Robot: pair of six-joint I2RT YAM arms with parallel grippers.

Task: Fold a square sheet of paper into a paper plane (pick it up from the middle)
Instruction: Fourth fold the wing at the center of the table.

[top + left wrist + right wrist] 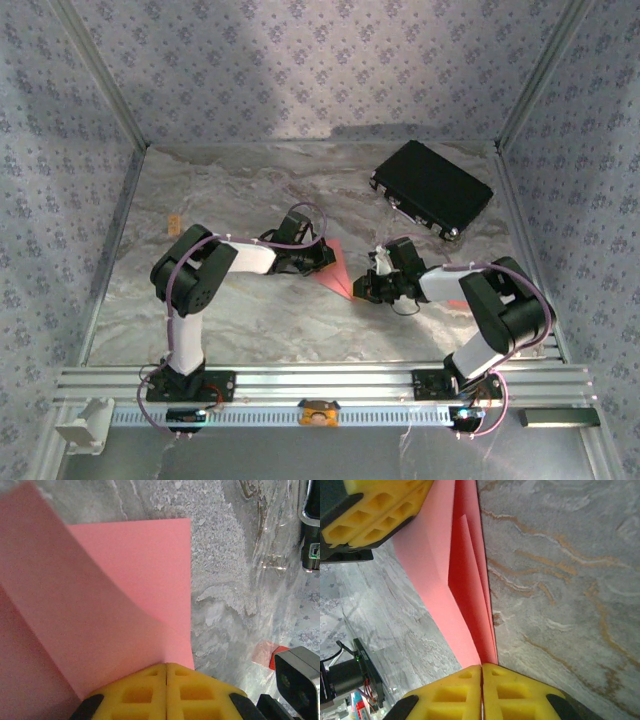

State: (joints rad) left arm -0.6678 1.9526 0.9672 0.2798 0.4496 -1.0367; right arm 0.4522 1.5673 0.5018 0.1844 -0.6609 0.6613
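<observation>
Left gripper [166,675] closed, pinching square sheet of paper [135,575]; right gripper [481,672] slightly open at its other end. Sheet at middle of table [250,310], one layer curling over (early fold, I judge). Nose, wings not yet made.

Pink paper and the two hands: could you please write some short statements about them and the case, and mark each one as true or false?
1. The left hand is shut on the pink paper. True.
2. The right hand is open and away from the paper. False: it is only slightly open and right at an edge of the paper.
3. The paper lies flat in one layer on the table. False: part of it curves over itself, and the right wrist view shows several layers.
4. The black case lies at the far right of the table, apart from the paper. True.
</observation>
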